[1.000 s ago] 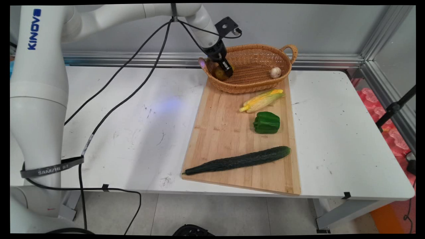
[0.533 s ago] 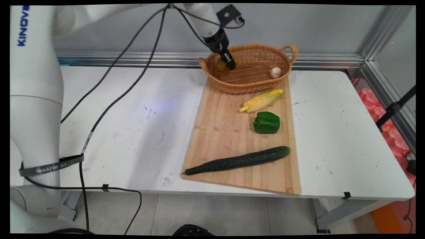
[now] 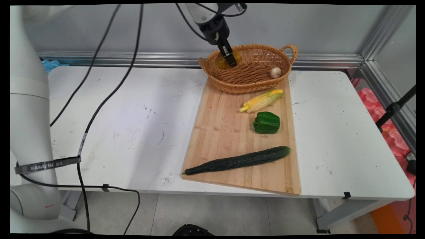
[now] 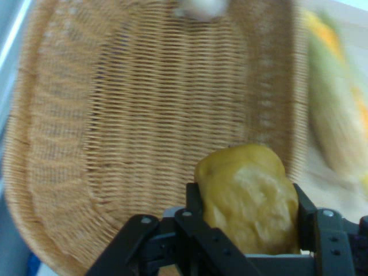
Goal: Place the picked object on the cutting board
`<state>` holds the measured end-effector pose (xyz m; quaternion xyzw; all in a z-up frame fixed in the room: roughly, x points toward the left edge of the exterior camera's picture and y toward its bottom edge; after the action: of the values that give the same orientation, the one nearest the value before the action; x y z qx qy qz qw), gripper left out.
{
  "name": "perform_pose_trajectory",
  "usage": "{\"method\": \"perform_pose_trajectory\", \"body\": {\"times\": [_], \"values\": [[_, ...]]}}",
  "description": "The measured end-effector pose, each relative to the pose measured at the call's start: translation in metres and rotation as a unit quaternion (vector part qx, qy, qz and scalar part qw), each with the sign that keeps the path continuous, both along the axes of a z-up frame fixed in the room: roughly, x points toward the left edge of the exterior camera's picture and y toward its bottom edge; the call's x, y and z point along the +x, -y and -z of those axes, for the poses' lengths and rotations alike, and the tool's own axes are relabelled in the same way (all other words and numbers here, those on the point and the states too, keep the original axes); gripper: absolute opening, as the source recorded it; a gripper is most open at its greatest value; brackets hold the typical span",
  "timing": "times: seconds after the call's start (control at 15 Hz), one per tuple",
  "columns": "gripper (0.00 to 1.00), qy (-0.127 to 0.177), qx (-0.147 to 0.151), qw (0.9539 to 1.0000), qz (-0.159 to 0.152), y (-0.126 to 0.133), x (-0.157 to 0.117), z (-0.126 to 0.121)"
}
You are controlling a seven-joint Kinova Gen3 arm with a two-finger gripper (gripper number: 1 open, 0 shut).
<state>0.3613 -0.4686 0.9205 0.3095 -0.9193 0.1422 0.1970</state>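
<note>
Rising from where it sat a second ago, low inside the wicker basket (image 3: 252,68), the gripper (image 3: 230,59) now hangs higher, near the level of the basket's far rim, and the yellowish lumpy bell pepper has come up with it. Nothing else on the table has shifted. The bell pepper sits directly between the two black fingers (image 4: 195,215), which press against its sides in the hand view, so the gripper (image 4: 247,218) is closed onto the bell pepper with only that width of gap left between the jaws. Below and beyond it the hand view shows the woven floor of the basket (image 4: 115,126), with a pale round garlic bulb (image 4: 198,7) at the far end; in the main view that garlic bulb (image 3: 275,72) rests against the basket's right inner wall. The basket stands on the far end of a wooden cutting board (image 3: 219,132), with an ear of corn (image 3: 262,100), a green pepper (image 3: 266,122) and a long cucumber (image 3: 237,160) lying nearer along the board.
</note>
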Motion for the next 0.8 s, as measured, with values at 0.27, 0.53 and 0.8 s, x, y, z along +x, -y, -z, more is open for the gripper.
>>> {"method": "perform_pose_trajectory", "body": {"times": [0.27, 0.53, 0.8], "values": [[0.0, 0.009, 0.026, 0.9976, 0.064, -0.042, -0.003, -0.013], [0.0, 0.017, 0.052, 0.9897, 0.132, -0.083, -0.004, -0.013], [0.0, 0.022, 0.065, 0.9807, 0.183, -0.107, -0.009, 0.003]]}}
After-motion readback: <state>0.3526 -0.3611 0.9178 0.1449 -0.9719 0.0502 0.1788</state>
